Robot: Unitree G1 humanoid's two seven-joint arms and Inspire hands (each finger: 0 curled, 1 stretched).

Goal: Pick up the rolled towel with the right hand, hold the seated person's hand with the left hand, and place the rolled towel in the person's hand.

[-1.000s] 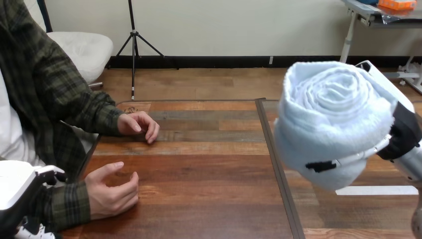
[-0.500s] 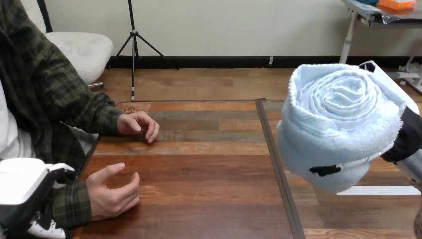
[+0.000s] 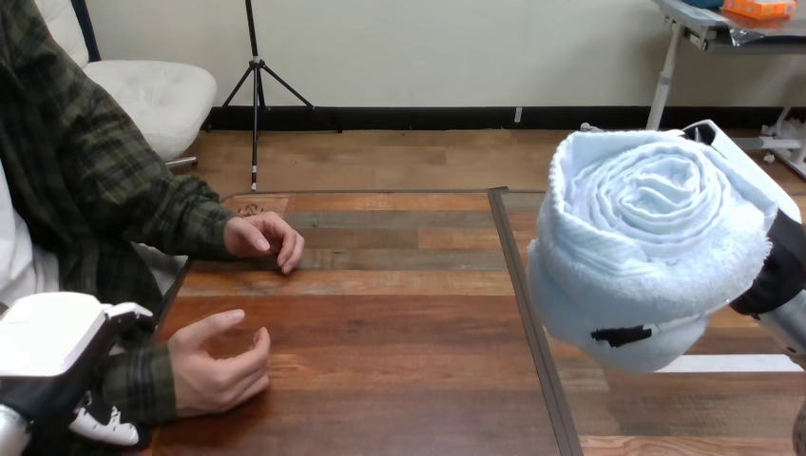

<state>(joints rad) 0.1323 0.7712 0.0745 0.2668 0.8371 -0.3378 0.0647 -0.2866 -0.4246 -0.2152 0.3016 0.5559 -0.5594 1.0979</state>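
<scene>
Head view, single moment.

Right hand (image 3: 772,269): closed round the rolled towel (image 3: 646,242). Its white back shell shows behind the towel's upper right edge and a black-tipped finger (image 3: 623,334) wraps across the lower front. The towel is pale blue and is carried clear of the surface (image 3: 399,313), at the view's right. Its spiral end faces the camera and the roll tilts slightly. The towel sits in front of the hand and hides most of it. Below it, a dark strip (image 3: 526,304) runs front to back across the wooden surface.

Left hand (image 3: 52,356): at the lower left corner, white shell uppermost, right against the green plaid sleeve (image 3: 143,385) at the person's wrist. It does not grip the wrist, only lies against it.

The person's nearer hand (image 3: 220,366) rests on its edge on the surface, palm turned inward, fingers loosely curved, holding nothing. It is well apart from the towel. The person's farther hand (image 3: 266,237) lies curled on the surface near the far left edge
</scene>
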